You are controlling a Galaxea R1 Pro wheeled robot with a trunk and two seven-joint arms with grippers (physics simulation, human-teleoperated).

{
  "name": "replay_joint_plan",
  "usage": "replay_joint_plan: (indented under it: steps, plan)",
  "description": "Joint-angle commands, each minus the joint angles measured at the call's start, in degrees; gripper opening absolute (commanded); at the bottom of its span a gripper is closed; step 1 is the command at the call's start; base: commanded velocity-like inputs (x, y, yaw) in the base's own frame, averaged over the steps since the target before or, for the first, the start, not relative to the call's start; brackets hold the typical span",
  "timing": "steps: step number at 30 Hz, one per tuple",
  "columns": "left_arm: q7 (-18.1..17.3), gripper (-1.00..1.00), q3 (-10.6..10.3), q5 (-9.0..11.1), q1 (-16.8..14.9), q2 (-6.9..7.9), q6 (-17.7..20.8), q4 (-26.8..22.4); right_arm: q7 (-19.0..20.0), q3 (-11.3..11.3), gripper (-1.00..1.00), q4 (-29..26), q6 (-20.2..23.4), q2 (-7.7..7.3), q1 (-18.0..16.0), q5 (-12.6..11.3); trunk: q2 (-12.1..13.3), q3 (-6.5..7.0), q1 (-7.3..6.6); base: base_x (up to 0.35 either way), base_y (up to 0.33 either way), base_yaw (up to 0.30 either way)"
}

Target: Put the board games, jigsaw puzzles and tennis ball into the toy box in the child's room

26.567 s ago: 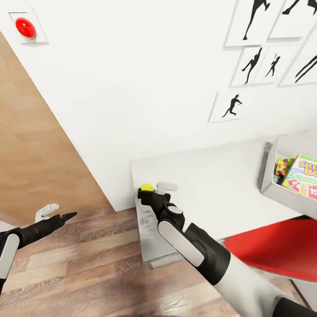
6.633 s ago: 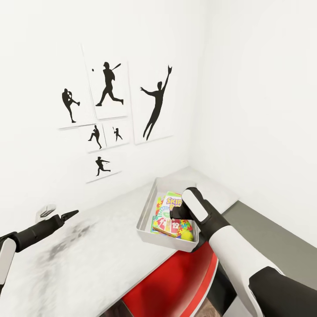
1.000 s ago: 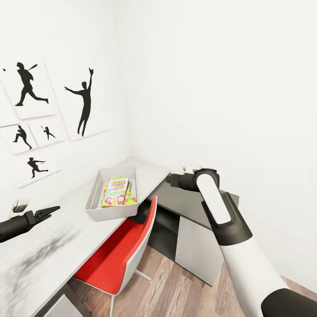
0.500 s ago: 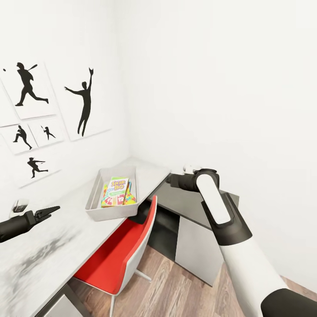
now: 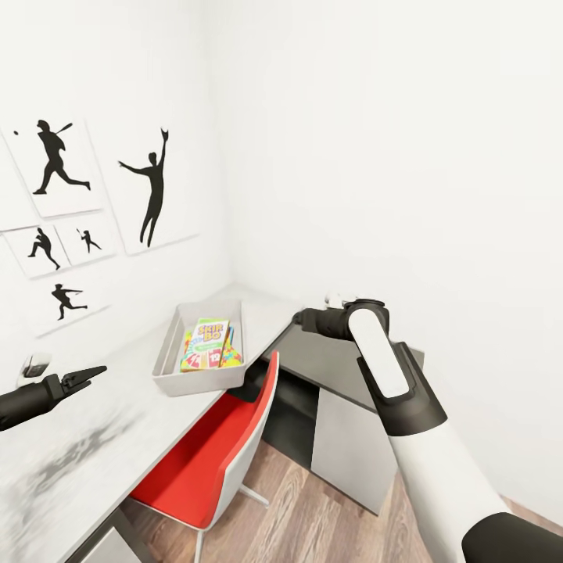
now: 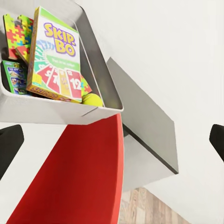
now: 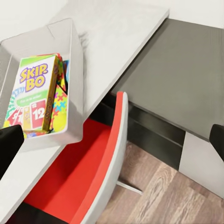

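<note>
The light grey toy box (image 5: 166,356) stands on the pale table (image 5: 102,414) near its corner. In the box a yellow-green board game (image 6: 56,56) lies on top. A blue board game (image 6: 13,77), a jigsaw puzzle (image 6: 16,32) and the tennis ball (image 6: 92,99) lie beside or under it. My right gripper (image 5: 302,317) hovers open over the dark cabinet top (image 5: 328,356), right of the box, holding nothing. My left gripper (image 5: 78,377) hangs open and empty over the table, left of the box. The bed is out of view.
A red chair (image 5: 211,453) is tucked under the table just in front of the toy box. White walls meet in the corner behind, with black silhouette posters (image 5: 152,191) on the left one. Wood-plank floor (image 5: 313,516) shows beside the cabinet.
The head view has shifted slightly, so the posters and box sit a little differently in the picture. Both arms and the toys in the box have kept their places.
</note>
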Motion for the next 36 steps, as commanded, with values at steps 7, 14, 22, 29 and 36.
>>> replay_joint_plan:
  steps: [7,14,22,29,36]
  plan:
    - [-0.3,1.00,0.0,-0.1,-0.1,0.00,0.2,0.0,-0.6,0.1,1.00,-0.1,0.2,0.20,-0.1,-0.5,-0.1,0.50,0.04,0.000,0.000,0.000]
    - [-0.3,1.00,0.0,-0.1,-0.1,0.00,0.2,0.0,-0.6,0.1,1.00,0.0,0.2,0.28,-0.1,-0.5,-0.1,1.16,0.04,-0.002,0.000,-0.001]
    - [-0.3,1.00,0.0,-0.1,-0.1,0.00,0.2,0.0,-0.5,0.1,1.00,0.1,0.2,0.34,-0.1,-0.5,-0.1,1.62,0.04,-0.190,0.000,-0.130]
    - [-0.3,1.00,0.0,-0.1,-0.1,0.00,0.2,0.0,-0.6,0.1,1.00,0.1,0.2,0.25,-0.1,-0.5,-0.1,1.63,0.04,-0.041,0.000,-0.120]
    - [-0.5,1.00,0.0,-0.1,-0.1,0.00,0.2,0.0,-0.6,0.2,1.00,0.1,0.2,0.33,-0.1,-0.5,-0.1,1.54,0.04,-0.099,0.000,-0.078]
